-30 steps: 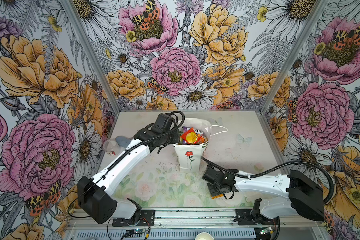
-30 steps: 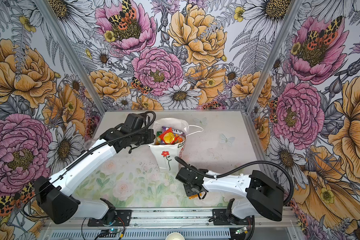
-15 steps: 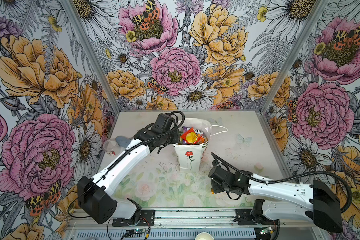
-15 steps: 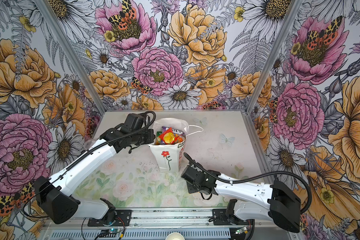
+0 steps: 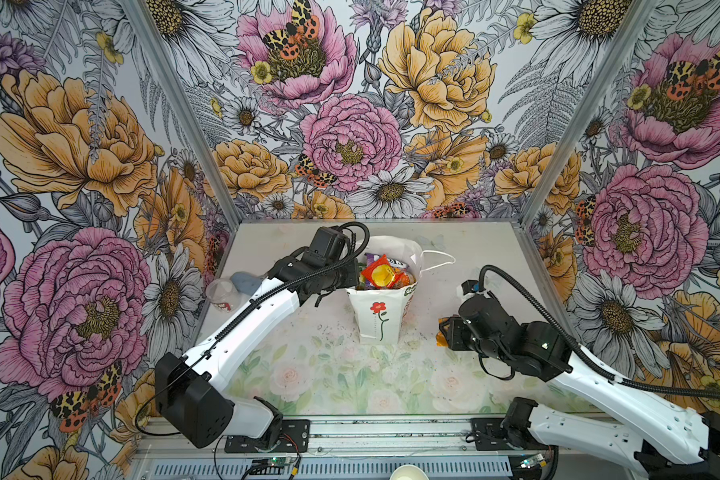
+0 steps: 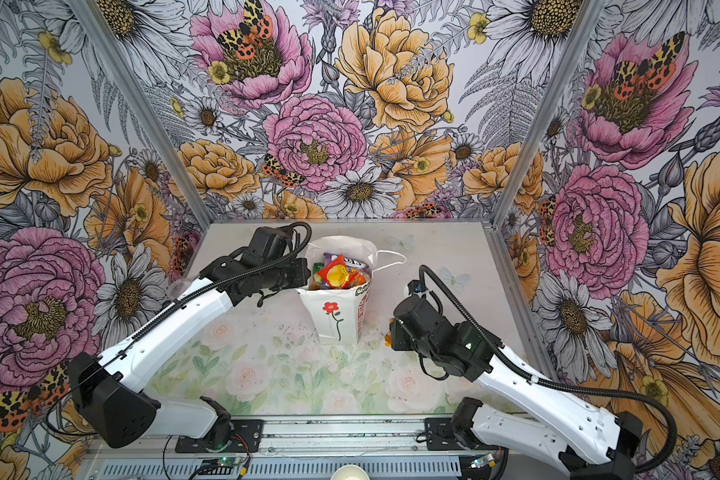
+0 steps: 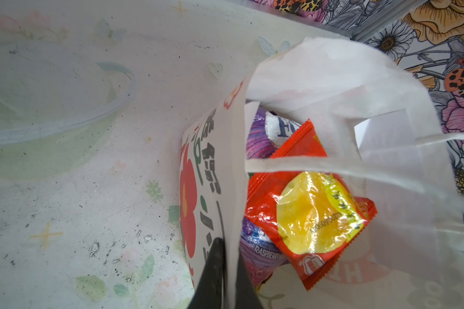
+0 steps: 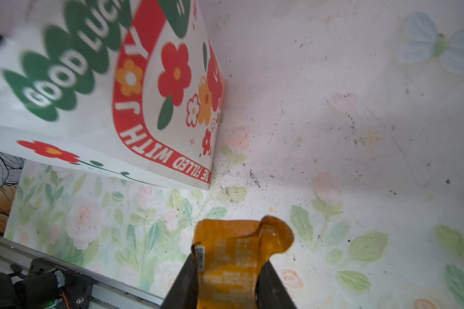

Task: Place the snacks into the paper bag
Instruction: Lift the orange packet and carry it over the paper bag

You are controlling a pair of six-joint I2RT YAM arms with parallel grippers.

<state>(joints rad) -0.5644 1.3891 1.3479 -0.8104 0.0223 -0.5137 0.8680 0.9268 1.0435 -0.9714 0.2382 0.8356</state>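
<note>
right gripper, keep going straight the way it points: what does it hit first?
Likely the paper bag, low on its printed side panel near the corner, led by the orange packet held in the right gripper. It seems pitched down, so the table beside the bag could come first; depth unclear.

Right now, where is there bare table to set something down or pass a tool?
Bare: the front strip of table between the paper bag and the rail, and the back right corner beyond the bag's handle. Crowded: the left tool pinches the bag's rim, the cup sits at the left edge, the right tool holds an orange packet beside the bag.
</note>
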